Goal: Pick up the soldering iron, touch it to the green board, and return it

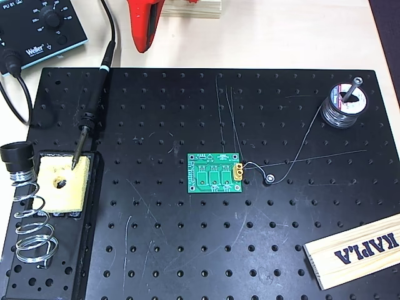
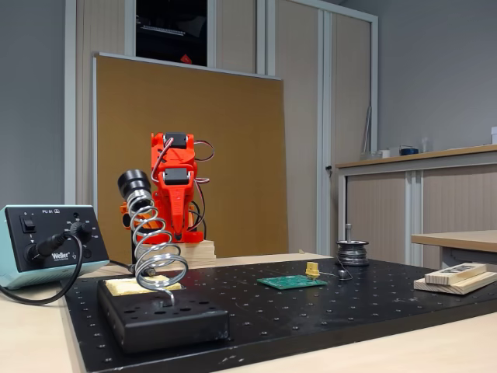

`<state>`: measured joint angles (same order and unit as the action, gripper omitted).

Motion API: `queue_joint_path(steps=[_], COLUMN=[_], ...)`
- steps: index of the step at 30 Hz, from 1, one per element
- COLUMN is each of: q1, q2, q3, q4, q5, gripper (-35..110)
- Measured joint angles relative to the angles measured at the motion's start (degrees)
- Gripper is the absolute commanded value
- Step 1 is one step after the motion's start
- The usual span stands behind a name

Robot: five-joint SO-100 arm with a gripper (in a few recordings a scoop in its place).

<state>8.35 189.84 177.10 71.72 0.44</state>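
Overhead view, far left: the Weller soldering station (image 1: 37, 28) sits at the top corner on the pale table (image 1: 281, 37), its black cord looping down the edge. Below it the silver coil-spring stand (image 1: 28, 212) with its black collar rests on a black base, and beside the coil lies the yellow sponge (image 1: 62, 181) with a hole in it. The soldering iron (image 1: 94, 106) is not in the stand: it lies slanted on the black perforated board (image 1: 187, 250), handle up toward the station, metal tip down and resting on the sponge's upper edge.

Moving right, the red gripper (image 1: 145, 25) hangs at the top edge, over the table just beyond the board, pointing down. It is well apart from the iron, which lies down and to the left of it, and nothing sits in the jaws; how wide they stand, I cannot tell from either view. In the fixed view the red arm (image 2: 175, 190) is folded upright behind the coil stand.

Centre of the board: the green board (image 1: 215, 174) lies flat, its yellow connector (image 1: 239, 170) on the right edge, with thin wire running off to the solder spool (image 1: 345, 105) at upper right. Bottom right, a wooden plank marked KAPLA (image 1: 356, 250) lies slanted across the board's corner
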Motion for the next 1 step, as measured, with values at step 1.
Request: queue_joint_path(steps=[1], q1=[0.0], q2=[0.0], q3=[0.0], q4=[0.0], q5=[0.0], gripper=[0])
